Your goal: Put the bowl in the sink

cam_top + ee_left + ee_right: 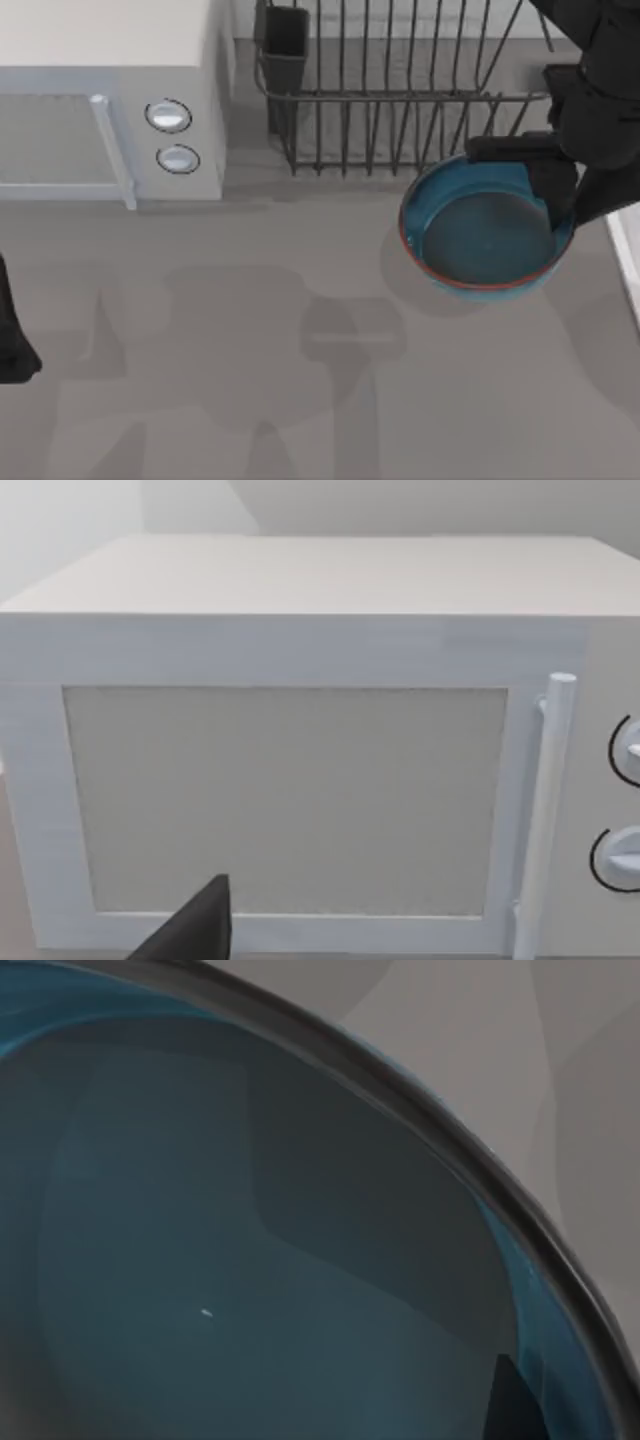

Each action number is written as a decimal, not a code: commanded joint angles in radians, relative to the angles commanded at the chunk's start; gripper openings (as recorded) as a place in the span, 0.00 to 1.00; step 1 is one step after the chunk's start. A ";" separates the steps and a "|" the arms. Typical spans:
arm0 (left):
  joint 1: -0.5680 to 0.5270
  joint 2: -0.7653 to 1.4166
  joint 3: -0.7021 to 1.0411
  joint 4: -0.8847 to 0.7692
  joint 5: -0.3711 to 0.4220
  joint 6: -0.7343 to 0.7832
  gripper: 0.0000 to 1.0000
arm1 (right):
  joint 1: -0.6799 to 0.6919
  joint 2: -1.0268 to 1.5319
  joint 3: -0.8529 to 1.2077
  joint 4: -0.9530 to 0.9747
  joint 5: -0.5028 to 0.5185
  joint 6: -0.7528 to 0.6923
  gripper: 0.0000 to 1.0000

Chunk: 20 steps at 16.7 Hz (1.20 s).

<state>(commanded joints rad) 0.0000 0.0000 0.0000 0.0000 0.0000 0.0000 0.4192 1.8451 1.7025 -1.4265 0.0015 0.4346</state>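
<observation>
While the left arm [12, 340] sits parked at the table's left edge, the right gripper [562, 205] pinches the bowl [485, 235] by its right rim. Sink [630, 260] is just beside it.

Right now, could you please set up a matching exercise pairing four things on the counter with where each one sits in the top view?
Things:
1. round blue bowl
2. white microwave
3. dark wire dish rack
4. pale grey-white sink

Places:
A. top-left corner
B. right edge, partly in view
C. in front of the rack, under the right gripper
D. along the back, right of the microwave

Pairs: 1-C, 2-A, 3-D, 4-B
</observation>
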 joint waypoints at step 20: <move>0.000 0.000 0.000 0.000 0.000 0.000 1.00 | -0.476 -0.111 -0.703 1.227 -0.311 -0.230 0.00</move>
<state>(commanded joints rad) 0.0000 0.0000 0.0000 0.0000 0.0000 0.0000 -0.0567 1.7341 0.9998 -0.1997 -0.3093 0.2049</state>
